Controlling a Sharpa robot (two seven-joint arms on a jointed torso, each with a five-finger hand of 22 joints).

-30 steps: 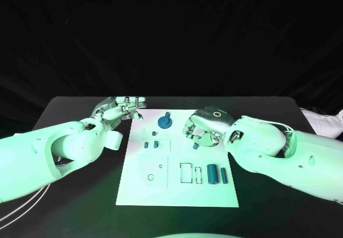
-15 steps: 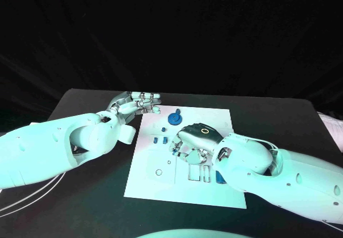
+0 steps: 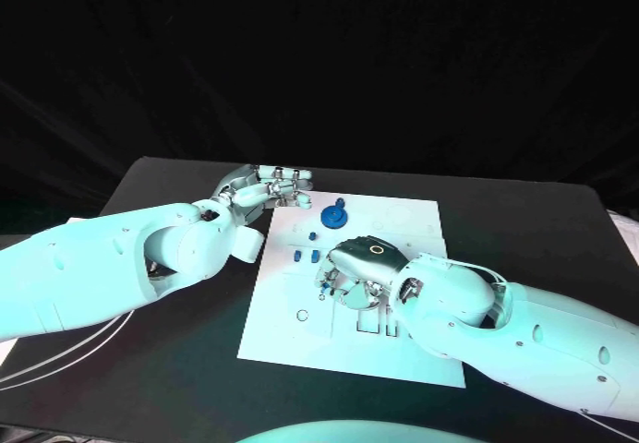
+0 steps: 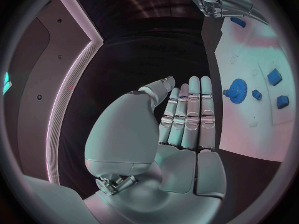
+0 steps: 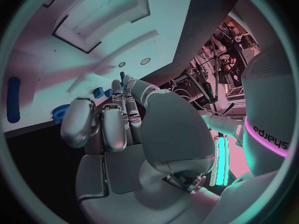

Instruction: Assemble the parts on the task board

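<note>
The task board [image 3: 400, 355] lay mid-table. The right hand [image 3: 357, 272] hovered over its centre, apparently pinching a small blue part [image 5: 122, 76] — likely for seating. The left hand [image 3: 273, 189] waited at ten o'clock, fingers straight, empty, clear of the blue gear [image 3: 334, 217] at twelve o'clock.

We note dim surroundings, teal light brightest on the white board [image 3: 400, 217], glare on both arms, soft shadow under the right hand [image 3: 357, 269], wrist views strongly curved at rims, pink tint there.
</note>
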